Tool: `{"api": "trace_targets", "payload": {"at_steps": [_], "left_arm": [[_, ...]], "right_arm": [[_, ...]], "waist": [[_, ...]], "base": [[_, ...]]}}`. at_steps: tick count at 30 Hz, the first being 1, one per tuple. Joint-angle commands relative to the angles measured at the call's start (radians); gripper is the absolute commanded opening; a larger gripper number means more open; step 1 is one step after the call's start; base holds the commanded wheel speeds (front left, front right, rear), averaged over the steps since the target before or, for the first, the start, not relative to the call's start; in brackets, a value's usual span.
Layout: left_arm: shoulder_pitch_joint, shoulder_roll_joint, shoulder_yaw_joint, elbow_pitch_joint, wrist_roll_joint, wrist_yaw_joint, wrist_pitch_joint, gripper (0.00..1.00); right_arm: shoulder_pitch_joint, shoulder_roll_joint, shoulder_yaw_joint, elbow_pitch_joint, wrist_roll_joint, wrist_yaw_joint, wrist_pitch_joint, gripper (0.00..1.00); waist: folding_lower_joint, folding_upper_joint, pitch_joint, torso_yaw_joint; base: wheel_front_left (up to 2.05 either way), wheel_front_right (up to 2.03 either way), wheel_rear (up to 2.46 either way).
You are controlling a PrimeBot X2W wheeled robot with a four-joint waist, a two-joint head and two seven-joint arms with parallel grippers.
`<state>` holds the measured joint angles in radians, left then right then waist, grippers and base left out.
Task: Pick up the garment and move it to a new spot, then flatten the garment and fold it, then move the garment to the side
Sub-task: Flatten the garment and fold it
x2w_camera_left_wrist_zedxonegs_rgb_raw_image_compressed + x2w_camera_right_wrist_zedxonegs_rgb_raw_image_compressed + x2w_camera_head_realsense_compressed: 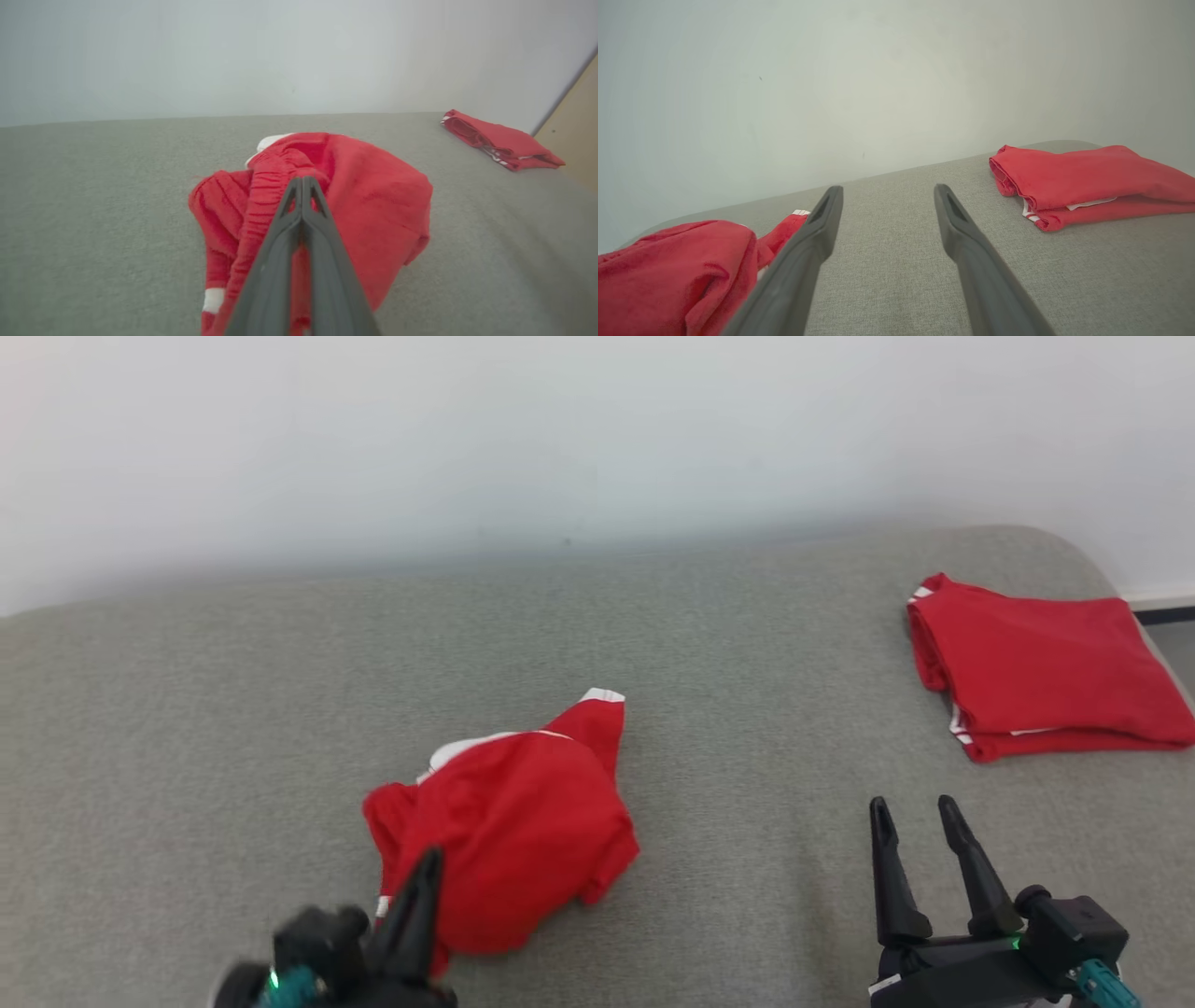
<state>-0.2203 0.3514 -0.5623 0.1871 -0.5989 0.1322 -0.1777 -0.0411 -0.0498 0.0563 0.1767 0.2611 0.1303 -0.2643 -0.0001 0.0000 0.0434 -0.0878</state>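
Garment (pixel 513 821): red with white trim, crumpled on grey pad (pixel 233 709), left of centre in head view. Its ribbed waistband (pixel 266 186) lies on the side nearest the robot. Left gripper (pixel 428 863) is at the garment's near-left edge. Its fingers are pressed together, with the tips pinching a fold of the waistband (left wrist view). Right gripper (pixel 913 803) is well apart from the garment, to its right, over bare pad. Its fingers are spread, with pad visible between them. Folded garment (pixel 1036 663), also red with white trim, lies flat at the pad's far right corner, apart from both grippers. Pale wall (pixel 467 429) behind pad.
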Motion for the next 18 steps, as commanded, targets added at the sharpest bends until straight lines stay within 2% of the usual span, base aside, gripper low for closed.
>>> {"api": "trace_targets", "payload": {"at_steps": [1,4,7,16,18], "left_arm": [[0.046,0.003,-0.011,-0.034,0.008,0.019,0.011,0.0],[0.124,-0.008,-0.021,-0.094,-0.013,0.051,0.021,0.0],[0.184,-0.014,-0.032,-0.106,-0.031,0.065,0.023,0.0],[0.231,-0.052,-0.08,-0.029,-0.056,0.044,0.042,0.0],[0.215,-0.065,-0.077,-0.029,-0.055,0.043,0.024,0.86]], "right_arm": [[0.004,-0.001,-0.005,-0.005,0.002,0.0,0.0,1.0],[0.0,-0.001,-0.004,-0.009,0.003,0.0,0.0,1.0],[-0.004,-0.001,-0.006,-0.009,0.001,0.0,0.0,1.0],[-0.013,-0.001,-0.004,0.001,-0.003,0.0,0.0,1.0],[-0.015,-0.001,-0.003,0.003,-0.001,0.0,0.0,1.0]], "waist": [[0.0001,0.0,-0.003,0.026],[0.0001,0.0,0.004,0.042],[0.0001,0.0,0.012,0.056],[0.0001,0.0,0.019,0.077],[0.0001,0.0,0.017,0.078]], "base": [[0.0,0.0,0.0],[0.0,0.0,0.0],[0.0,0.0,0.0],[0.0,0.0,0.0],[0.0,0.0,0.0]]}}
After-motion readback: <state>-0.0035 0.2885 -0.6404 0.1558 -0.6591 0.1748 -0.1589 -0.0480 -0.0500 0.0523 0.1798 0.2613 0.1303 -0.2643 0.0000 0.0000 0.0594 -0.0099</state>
